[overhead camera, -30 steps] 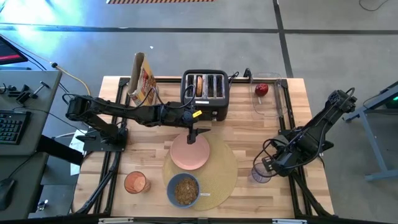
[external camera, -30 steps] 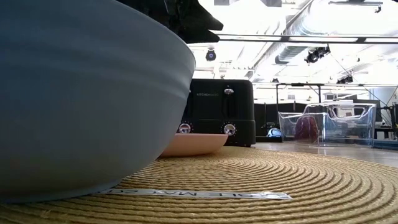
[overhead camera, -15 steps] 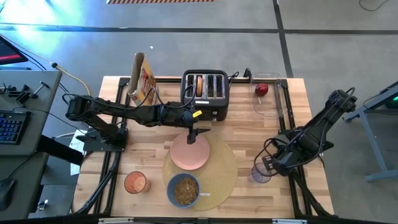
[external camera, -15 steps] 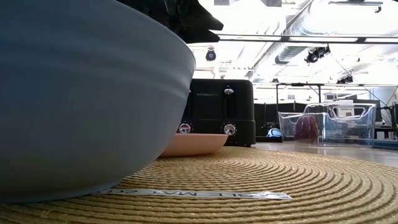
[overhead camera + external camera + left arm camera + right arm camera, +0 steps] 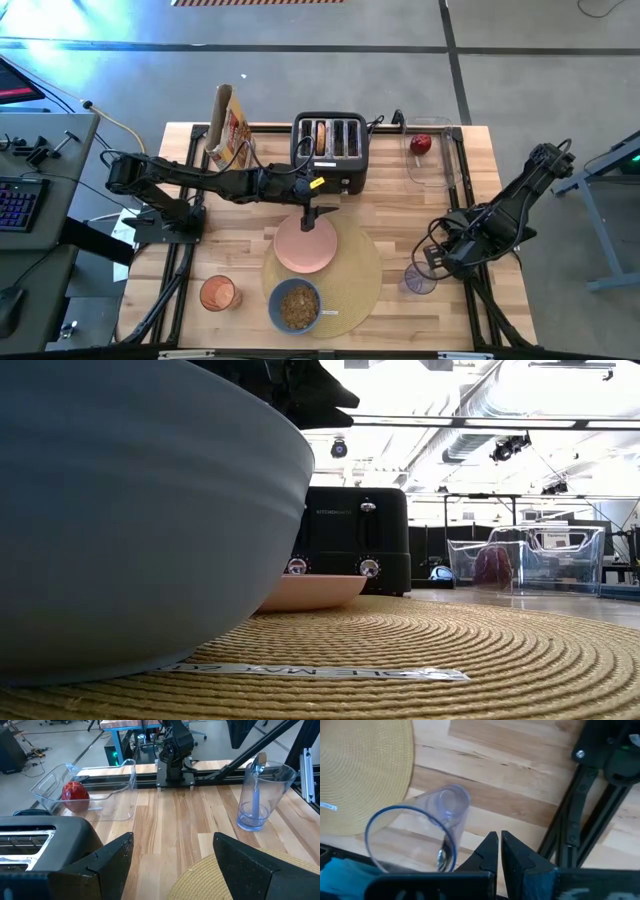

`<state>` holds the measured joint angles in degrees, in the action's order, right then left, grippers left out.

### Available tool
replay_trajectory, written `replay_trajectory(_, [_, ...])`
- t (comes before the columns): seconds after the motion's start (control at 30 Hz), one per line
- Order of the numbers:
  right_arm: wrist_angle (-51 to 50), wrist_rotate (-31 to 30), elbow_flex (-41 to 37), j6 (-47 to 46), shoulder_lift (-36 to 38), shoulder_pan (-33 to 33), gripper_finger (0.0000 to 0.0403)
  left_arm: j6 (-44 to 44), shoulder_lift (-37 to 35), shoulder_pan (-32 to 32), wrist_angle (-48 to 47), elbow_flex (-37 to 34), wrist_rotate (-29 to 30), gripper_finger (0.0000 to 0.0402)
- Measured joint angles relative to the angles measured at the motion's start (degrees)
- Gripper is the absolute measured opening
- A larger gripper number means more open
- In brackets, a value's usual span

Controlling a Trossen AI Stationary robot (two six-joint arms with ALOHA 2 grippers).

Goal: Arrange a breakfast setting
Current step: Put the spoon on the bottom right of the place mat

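Observation:
The round tan placemat (image 5: 352, 272) carries the pink plate (image 5: 305, 246) and the blue bowl (image 5: 296, 305), which holds cereal. The orange cup (image 5: 217, 293) stands left of the mat. The clear purplish glass (image 5: 419, 281) stands upright on the wood right of the mat, and the small metal spoon (image 5: 257, 768) leans inside it. The bagel (image 5: 320, 137) sits in a toaster slot. The red apple (image 5: 421, 144) lies in a clear tub. My left gripper (image 5: 312, 218) hangs open over the plate's far edge, with nothing between its fingers. My right gripper (image 5: 499, 851) points down, shut, beside the glass.
The black toaster (image 5: 331, 150) stands at the far middle, with the tall cereal box (image 5: 228, 125) to its left. The clear tub (image 5: 87, 787) sits at the far right corner. The right arm's base frame (image 5: 580, 820) stands close to the glass.

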<state>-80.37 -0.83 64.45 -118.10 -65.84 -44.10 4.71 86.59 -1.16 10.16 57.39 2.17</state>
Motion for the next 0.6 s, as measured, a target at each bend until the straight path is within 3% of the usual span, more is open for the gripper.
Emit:
replay_trajectory(0.33, [1.4,-0.4,0.0,-1.9,0.0,-0.2,0.0011,0.0,0.0,0.0,0.0,0.0,0.0,0.0264])
replay_trajectory(0.6, [6.6,0.0,0.0,-2.5,-0.1,-1.0,0.01,0.0,0.0,0.0,0.0,0.0,0.0,0.0264])
